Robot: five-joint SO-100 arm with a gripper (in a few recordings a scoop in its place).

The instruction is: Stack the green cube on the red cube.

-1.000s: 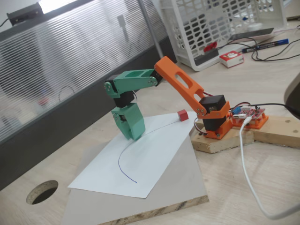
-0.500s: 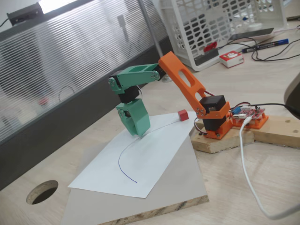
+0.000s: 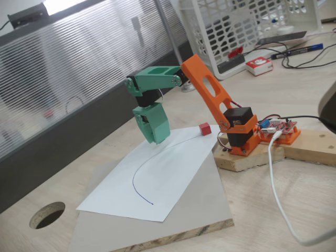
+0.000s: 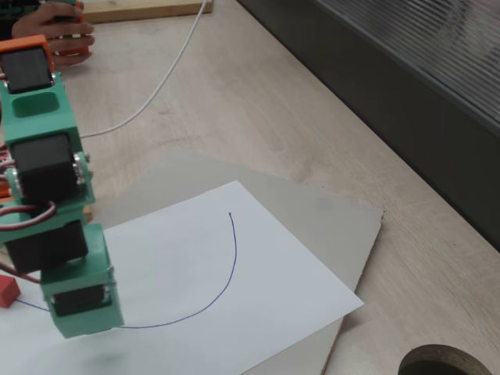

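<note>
One cube is all you can pick out for certain: the red cube (image 3: 205, 128) sits on the far edge of the paper (image 3: 157, 178), close to the arm's orange base (image 3: 239, 131), and it peeps in at the left edge of the other fixed view too (image 4: 8, 291). You cannot find the green cube in either picture. The gripper (image 3: 156, 137) hangs raised above the paper, pointing down, a little left of the red cube and apart from it. Whether its jaws are apart, together or clamped on the green cube you cannot tell; the green housing hides the tips from both cameras, and a green cube between green jaws would blend in.

Your main risk is moving on a guess. If the cube is in the jaws and you set down off-centre, it will slide off the red cube, which is small and offers little footing. Come in too low and the jaws may knock the red cube along the paper, since it looks light and loose. If the jaws hold nothing, you would place nothing.

Your side view gives you the whole arm, the base and the gap between gripper and red cube. Your other view looks down past the wrist (image 4: 47, 168) onto the pen line (image 4: 226, 273) and the board's corner (image 4: 367, 226), and shows a person's hand (image 4: 55, 31) at the top edge.
</note>
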